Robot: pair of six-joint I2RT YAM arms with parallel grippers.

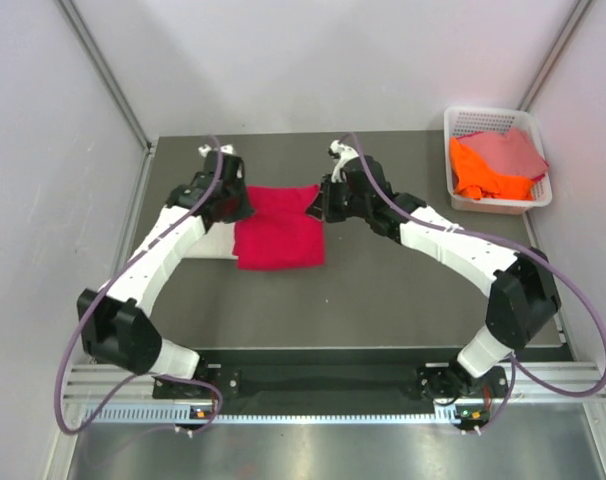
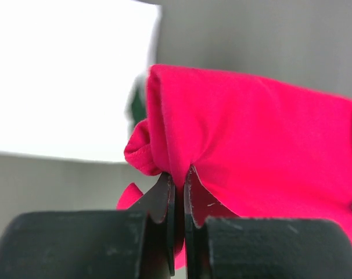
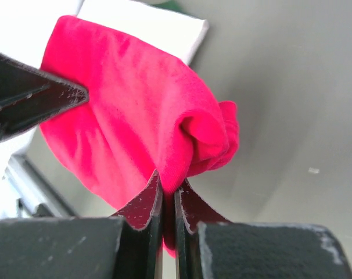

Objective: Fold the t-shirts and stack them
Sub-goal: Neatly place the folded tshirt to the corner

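Crimson cotton hangs over the middle of the dark table (image 1: 403, 290). The crimson-red t-shirt (image 1: 278, 238) is held up off the table as a roughly square, folded panel. Both hands work at its far edge. The left gripper (image 2: 177, 174) has its jaws pressed together on a bunched fold at the shirt's far-left corner. The right gripper (image 3: 168, 181) is likewise clamped on a gathered pinch at the far-right corner. By this reading, the folded red shirt is being carried toward the stack.

Just left of the red shirt, meeting its edge, lies a cream-white t-shirt (image 1: 213, 243). It appears already folded flat, is partly hidden by the left arm, and probably serves as the base of the stack.

Far to the right of the red shirt and well apart from it stands a white lattice basket (image 1: 461, 118). It holds an orange t-shirt (image 1: 478, 178) and a dusty pink t-shirt (image 1: 513, 150), both loosely heaped and yet to be folded.

Nothing lies between the red shirt and the white one. The left forearm crossing above the white shirt is the only likely obstruction to stacking.
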